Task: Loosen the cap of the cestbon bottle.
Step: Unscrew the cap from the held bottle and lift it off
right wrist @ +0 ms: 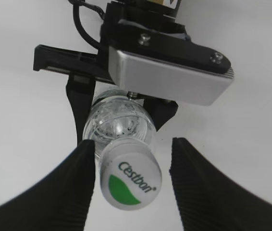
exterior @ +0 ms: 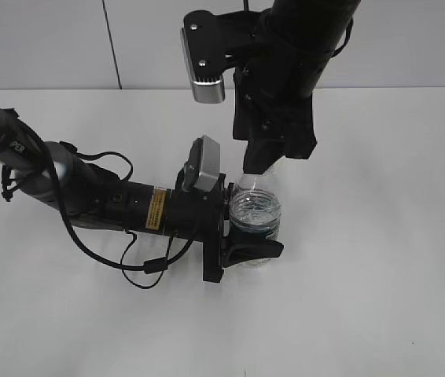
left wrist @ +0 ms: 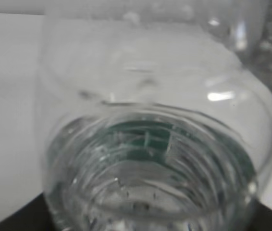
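Observation:
The cestbon bottle (exterior: 255, 214) stands upright on the white table, clear with a dark green label band. My left gripper (exterior: 242, 239) is shut on its body from the left. The bottle fills the left wrist view (left wrist: 150, 159). My right gripper (exterior: 259, 162) hangs over the bottle's top and hides the cap in the exterior view. In the right wrist view the white cap (right wrist: 130, 180) with its green patch sits between my right gripper's (right wrist: 132, 143) open fingers. The left finger is close beside it and the right finger stands apart. The bottle's shoulder (right wrist: 119, 122) shows below.
The left arm (exterior: 89, 196) lies low across the table from the left, with a loose black cable (exterior: 140, 271) beside it. Its silver wrist camera (right wrist: 169, 72) sits above the gripper, to the left of the bottle. A grey wall (exterior: 411, 47) backs the table.

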{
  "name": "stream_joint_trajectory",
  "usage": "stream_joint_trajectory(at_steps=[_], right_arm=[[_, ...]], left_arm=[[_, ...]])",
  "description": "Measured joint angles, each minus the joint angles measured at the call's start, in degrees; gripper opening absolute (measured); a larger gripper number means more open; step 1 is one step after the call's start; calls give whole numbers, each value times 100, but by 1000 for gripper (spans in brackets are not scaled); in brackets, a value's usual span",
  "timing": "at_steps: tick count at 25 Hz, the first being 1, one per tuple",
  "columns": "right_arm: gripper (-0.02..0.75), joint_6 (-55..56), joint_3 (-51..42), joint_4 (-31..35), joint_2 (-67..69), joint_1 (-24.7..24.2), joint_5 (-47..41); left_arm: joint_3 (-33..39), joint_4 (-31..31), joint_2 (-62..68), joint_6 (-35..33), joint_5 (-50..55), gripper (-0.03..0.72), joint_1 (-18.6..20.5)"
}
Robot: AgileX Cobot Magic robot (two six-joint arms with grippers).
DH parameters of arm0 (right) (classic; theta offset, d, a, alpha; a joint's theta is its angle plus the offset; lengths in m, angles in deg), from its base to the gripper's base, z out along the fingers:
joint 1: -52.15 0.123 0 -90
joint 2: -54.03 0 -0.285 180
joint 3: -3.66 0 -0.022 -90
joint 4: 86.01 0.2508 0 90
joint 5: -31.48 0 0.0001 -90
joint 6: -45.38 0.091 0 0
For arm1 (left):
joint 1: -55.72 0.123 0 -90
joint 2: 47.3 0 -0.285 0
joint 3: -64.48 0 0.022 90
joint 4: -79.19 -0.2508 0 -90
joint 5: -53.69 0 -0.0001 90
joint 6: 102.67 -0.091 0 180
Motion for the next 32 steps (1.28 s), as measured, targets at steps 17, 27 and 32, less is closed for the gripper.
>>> stream_joint_trajectory(at_steps=[17,27,32], right_arm=[[443,2939,685,312,-140,0,-306],[443,7929,837,-289,-156,0,-315],[443,9064,749,-351,-165,0,-320]], left_arm=[[-11,-17,0,22,0,406,0],[-17,-7,0,146,12,406,0],[-17,10,0,223,17,406,0]])
